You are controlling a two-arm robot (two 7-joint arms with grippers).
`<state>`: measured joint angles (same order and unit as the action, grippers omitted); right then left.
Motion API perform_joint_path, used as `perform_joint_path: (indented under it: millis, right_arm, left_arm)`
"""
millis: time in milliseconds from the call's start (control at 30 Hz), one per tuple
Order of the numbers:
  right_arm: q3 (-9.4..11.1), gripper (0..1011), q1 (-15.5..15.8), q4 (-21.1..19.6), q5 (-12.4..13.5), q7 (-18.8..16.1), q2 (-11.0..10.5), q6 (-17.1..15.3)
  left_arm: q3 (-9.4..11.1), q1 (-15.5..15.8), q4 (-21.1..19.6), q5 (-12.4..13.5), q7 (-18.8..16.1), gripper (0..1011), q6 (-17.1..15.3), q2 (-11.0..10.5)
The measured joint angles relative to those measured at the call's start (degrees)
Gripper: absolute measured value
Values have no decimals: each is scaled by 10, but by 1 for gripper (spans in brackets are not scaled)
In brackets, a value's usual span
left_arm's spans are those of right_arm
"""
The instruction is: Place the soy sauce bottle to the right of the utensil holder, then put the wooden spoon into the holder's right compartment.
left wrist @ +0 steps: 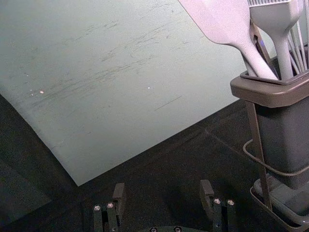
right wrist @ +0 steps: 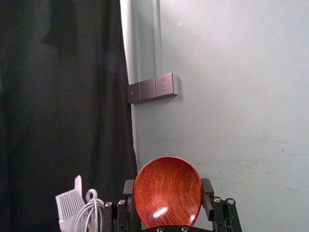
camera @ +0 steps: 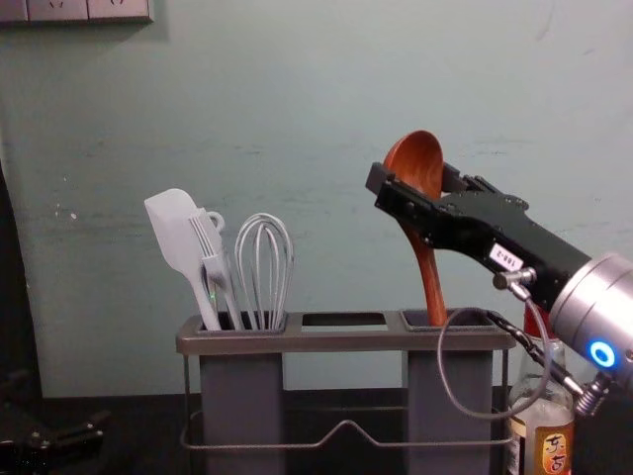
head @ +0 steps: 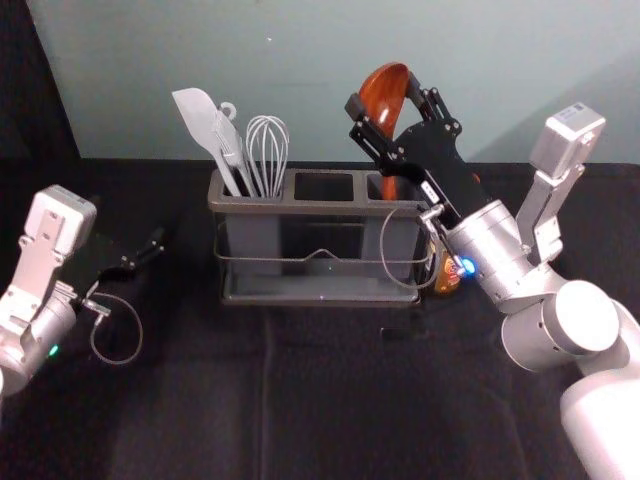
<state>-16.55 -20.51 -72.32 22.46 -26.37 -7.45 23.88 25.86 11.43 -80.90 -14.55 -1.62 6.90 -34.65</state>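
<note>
My right gripper is above the utensil holder, shut on the bowl of the wooden spoon. In the right wrist view the spoon's bowl fills the gap of that gripper. The chest view has the spoon slightly tilted, its handle reaching down into the holder's right compartment, with the lower end hidden. The soy sauce bottle stands right of the holder, partly behind the right arm's cable. My left gripper waits left of the holder, open and empty in its wrist view.
A white spatula, a brush and a whisk stand in the holder's left compartment. Behind the dark table rises a pale wall. The right arm's cable loops in front of the holder's right side.
</note>
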Motion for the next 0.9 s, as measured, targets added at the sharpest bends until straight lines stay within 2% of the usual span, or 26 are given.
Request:
perform_joint_path:
  millis: [300,500,900]
  right_arm:
    - [1,837,11,4,-18,4,-1,15]
    - [6,837,20,9,-18,3,3,32]
    - [13,837,30,8,-14,-5,8,44]
  left_arm:
    - [0,0,0,0,0,1000,0,0]
    - [0,0,0,0,0,1000,0,0]
    - [0,0,0,0,0,1000,0,0]
